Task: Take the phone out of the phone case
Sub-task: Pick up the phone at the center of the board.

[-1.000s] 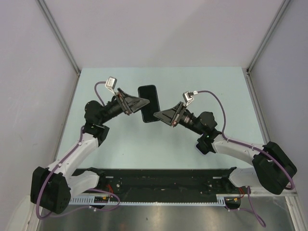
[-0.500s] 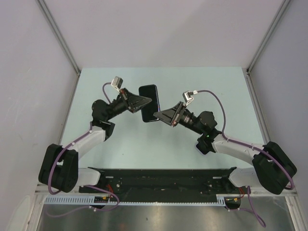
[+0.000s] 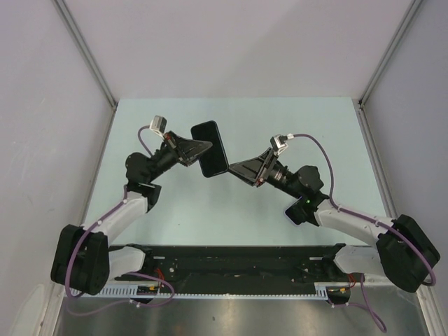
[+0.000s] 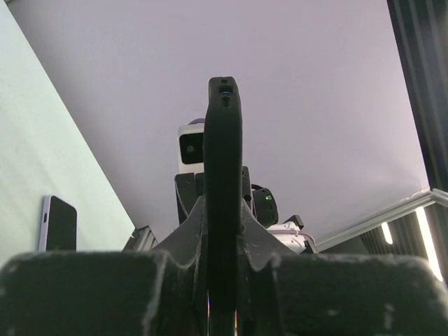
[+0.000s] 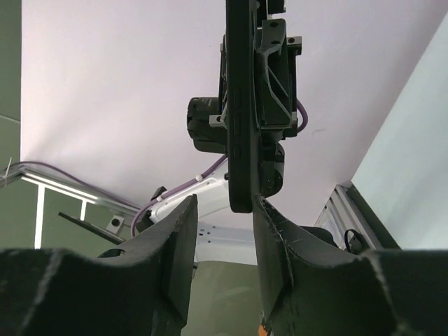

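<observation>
Phone case (image 3: 211, 148), tilted, hangs just above centre in the top view, off the table (image 3: 175, 203). Within the last second it changed hands: left gripper (image 3: 201, 148) now clamped on its edge, right gripper (image 5: 221, 231) let go, 2 fingers apart at its lower end, free to re-grip and pry. Its contents cannot be told; 1 white-edged slab (image 4: 59, 224), lower left in the left wrist view, may be a phone.

Pale green table (image 3: 175, 203). One phone (image 4: 57, 222) lies flat on it, dark face up, left of the left pincer (image 4: 223, 218) in the wrist view, well apart.
</observation>
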Robot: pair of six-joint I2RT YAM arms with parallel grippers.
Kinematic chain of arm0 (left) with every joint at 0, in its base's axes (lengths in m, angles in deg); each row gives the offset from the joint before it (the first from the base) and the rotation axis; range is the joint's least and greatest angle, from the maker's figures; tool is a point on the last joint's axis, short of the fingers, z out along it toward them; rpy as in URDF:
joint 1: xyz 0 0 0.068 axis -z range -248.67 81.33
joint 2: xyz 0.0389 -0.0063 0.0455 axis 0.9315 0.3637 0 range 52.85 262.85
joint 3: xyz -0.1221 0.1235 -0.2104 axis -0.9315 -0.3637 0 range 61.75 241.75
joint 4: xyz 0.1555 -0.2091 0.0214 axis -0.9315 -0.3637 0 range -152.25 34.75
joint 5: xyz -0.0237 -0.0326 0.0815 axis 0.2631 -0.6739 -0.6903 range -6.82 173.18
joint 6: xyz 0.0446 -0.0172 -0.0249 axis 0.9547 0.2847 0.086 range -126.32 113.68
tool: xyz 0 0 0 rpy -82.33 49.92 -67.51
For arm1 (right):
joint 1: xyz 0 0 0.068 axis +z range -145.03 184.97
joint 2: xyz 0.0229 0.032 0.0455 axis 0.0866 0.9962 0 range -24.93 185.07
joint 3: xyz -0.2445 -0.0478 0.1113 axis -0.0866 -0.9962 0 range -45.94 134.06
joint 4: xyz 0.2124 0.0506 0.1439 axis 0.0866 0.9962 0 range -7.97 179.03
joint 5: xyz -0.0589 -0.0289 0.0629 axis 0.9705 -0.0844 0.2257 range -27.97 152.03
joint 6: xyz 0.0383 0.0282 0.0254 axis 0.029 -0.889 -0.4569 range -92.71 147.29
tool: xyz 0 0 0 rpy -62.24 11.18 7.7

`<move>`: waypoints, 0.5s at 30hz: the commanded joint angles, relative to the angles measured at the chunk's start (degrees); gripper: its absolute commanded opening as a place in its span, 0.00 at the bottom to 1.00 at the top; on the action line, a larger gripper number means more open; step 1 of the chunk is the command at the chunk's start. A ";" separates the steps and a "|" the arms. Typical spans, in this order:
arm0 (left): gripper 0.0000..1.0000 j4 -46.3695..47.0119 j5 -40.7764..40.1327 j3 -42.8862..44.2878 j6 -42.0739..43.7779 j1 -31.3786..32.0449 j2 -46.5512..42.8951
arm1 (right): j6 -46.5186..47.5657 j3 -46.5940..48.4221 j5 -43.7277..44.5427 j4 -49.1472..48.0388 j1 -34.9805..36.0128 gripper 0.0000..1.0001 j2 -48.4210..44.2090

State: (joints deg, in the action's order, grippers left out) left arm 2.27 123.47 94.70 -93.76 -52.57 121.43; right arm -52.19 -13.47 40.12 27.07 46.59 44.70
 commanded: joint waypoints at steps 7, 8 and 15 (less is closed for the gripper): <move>0.00 -0.03 -3.20 1.24 1.83 -0.63 -5.29 | 1.08 0.31 1.96 -2.78 1.79 0.40 -1.60; 0.00 -0.12 -3.29 1.15 1.83 -0.63 -5.47 | 1.08 0.23 1.96 -3.39 1.79 0.40 -1.08; 0.00 0.05 -3.47 0.54 1.83 -0.63 -6.17 | 1.09 1.72 1.35 -5.86 2.14 0.37 2.70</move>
State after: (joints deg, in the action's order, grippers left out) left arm -1.05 121.92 94.70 -92.73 -52.73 117.86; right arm -51.77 -13.47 41.28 25.67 48.32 45.35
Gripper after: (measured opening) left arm 0.150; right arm 0.372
